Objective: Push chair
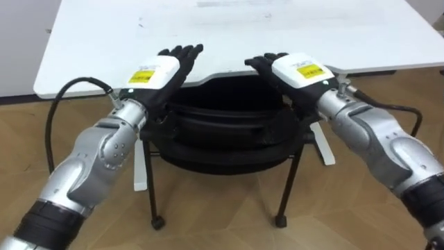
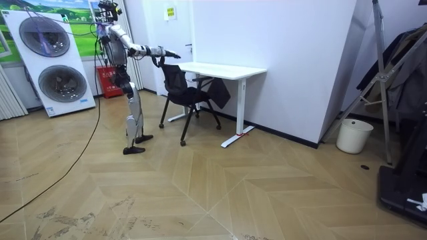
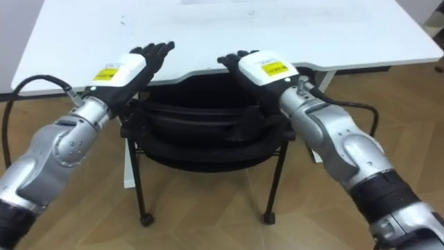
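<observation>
Two flat palms: left hand [image 1: 161, 69] and right hand [image 1: 291, 69] rest, fingers straight, on the chair [image 1: 222, 135] back, likely for an even shove; chair sits partly under the desk [image 1: 229, 31].

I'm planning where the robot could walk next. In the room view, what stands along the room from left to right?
White fan unit → chair → desk → bucket → rack
</observation>
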Robot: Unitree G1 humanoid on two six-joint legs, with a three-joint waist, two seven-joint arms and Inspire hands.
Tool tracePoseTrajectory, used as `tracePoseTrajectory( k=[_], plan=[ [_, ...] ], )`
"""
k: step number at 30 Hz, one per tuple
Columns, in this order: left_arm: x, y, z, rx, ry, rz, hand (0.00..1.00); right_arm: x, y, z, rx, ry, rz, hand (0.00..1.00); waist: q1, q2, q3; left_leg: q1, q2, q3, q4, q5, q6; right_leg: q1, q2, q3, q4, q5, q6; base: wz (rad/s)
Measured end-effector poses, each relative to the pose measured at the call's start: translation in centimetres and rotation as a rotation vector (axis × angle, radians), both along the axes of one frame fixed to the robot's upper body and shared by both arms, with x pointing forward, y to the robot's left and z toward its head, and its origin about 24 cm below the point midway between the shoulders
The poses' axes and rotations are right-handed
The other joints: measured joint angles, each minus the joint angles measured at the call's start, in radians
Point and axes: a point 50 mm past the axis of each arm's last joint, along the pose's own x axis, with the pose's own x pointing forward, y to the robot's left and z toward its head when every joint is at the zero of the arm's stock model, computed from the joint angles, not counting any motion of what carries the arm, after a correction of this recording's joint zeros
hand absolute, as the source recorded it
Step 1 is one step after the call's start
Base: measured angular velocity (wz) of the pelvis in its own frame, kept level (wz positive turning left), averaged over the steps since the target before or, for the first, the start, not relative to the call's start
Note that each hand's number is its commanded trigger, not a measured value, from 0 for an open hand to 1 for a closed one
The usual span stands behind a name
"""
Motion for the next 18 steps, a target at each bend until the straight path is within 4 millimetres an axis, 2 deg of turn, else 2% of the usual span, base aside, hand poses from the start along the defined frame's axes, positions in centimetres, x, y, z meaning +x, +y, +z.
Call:
tracePoseTrajectory(
  k=[1,2,4,5,7,8,10,14,16,18],
  plan=[
    [-0.1,0.5,0.4,0.034,-0.01,-0.023,0.0,-0.3,-1.5,1.7,0.03,-0.06,-0.027,0.0,0.006,0.001,0.0002,0.022,-0.003,0.0,-0.014,0.001,0.001,0.018,0.001,0.0,-0.016,0.008,0.003,0.0],
    [-0.1,0.8,0.7,0.043,-0.021,-0.027,0.0,-0.3,-2.3,2.5,0.047,-0.095,-0.051,0.0,0.005,0.001,0.0003,0.034,-0.004,0.0,-0.018,0.001,0.001,0.028,0.003,0.003,-0.026,0.014,0.005,-0.08],
    [-0.2,2.2,3.3,0.018,-0.142,-0.007,0.0,-0.8,-6.2,6.1,0.15,-0.278,-0.189,0.0,0.013,0.002,-0.001,0.06,-0.003,0.001,-0.031,0.0,0.001,0.064,0.008,0.009,-0.066,0.033,0.006,-0.05],
    [-0.4,2.7,4.3,-0.001,-0.2,0.012,0.0,-1.1,-7.1,6.8,0.183,-0.325,-0.22,0.0,0.013,0.002,-0.0011,0.062,-0.002,0.002,-0.031,0.0,0.002,0.067,0.007,0.009,-0.069,0.035,0.006,0.0],
    [-1.2,5.2,8.3,-0.059,-0.444,0.109,0.0,-3.0,-9.6,9.1,0.261,-0.478,-0.301,0.0,0.002,0.011,-0.0087,0.066,-0.001,0.008,-0.031,-0.003,0.003,0.065,0.008,0.018,-0.066,0.035,0.007,-0.11],
    [-1.5,6.1,9.1,-0.071,-0.499,0.134,0.0,-3.7,-10.1,9.5,0.277,-0.511,-0.312,0.0,0.002,0.016,-0.0116,0.066,-0.001,0.011,-0.032,-0.004,0.003,0.065,0.01,0.019,-0.066,0.035,0.007,-0.24],
    [-3.1,9.6,11.1,-0.099,-0.658,0.263,0.0,-5.2,-11.8,10.4,0.323,-0.594,-0.359,0.0,-0.022,0.033,-0.0243,0.091,-0.005,0.027,-0.051,-0.004,0.004,0.074,0.005,0.034,-0.066,0.036,0.01,-0.22],
    [-6.0,13.5,11.1,-0.098,-0.792,0.426,0.0,-7.7,-15.5,10.7,0.429,-0.672,-0.501,0.0,-0.059,0.039,-0.0273,0.125,-0.005,0.048,-0.067,-0.004,0.003,0.094,0.001,0.049,-0.07,0.032,0.016,-0.17],
    [-8.2,15.8,10.2,-0.074,-0.834,0.542,0.0,-9.9,-17.9,11.2,0.506,-0.773,-0.602,0.0,-0.079,0.044,-0.0269,0.126,-0.002,0.06,-0.066,-0.004,0.003,0.096,0.003,0.06,-0.089,0.032,0.015,-0.13],
    [-10.0,17.1,9.4,-0.063,-0.857,0.614,0.0,-11.8,-19.5,11.3,0.515,-0.846,-0.681,0.0,-0.095,0.045,-0.0278,0.127,-0.002,0.067,-0.066,-0.006,0.004,0.097,0.002,0.061,-0.094,0.032,0.016,-0.05]
  ],
)
